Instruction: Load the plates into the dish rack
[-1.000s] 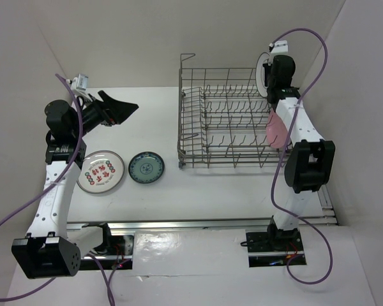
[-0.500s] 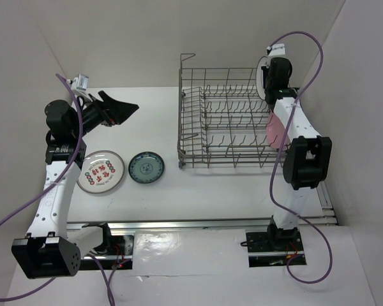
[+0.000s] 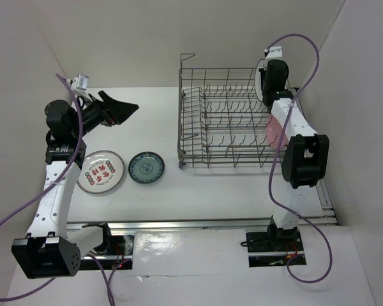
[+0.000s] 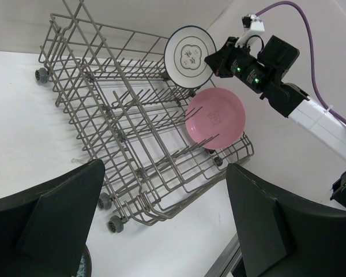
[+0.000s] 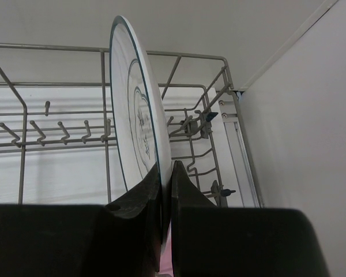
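The grey wire dish rack (image 3: 223,118) stands at the back right; it also shows in the left wrist view (image 4: 127,115). The pink plate (image 3: 274,131) stands upright at the rack's right end (image 4: 214,117). My right gripper (image 3: 269,76) is shut on the white plate with the dark rim (image 5: 132,109). It holds the plate upright over the rack's far right corner (image 4: 190,49). The red-patterned plate (image 3: 100,171) and the teal plate (image 3: 146,167) lie flat on the table at the left. My left gripper (image 3: 120,108) is open and empty above them.
White walls close in the table at the back and the right side. The rack's raised wire handle (image 3: 182,76) stands at its left end. A metal rail (image 3: 198,223) runs along the near edge. The rack sits on small wheels (image 4: 115,226).
My right gripper has moved down slightly with the white plate. The left arm and the plates on the table have not moved.
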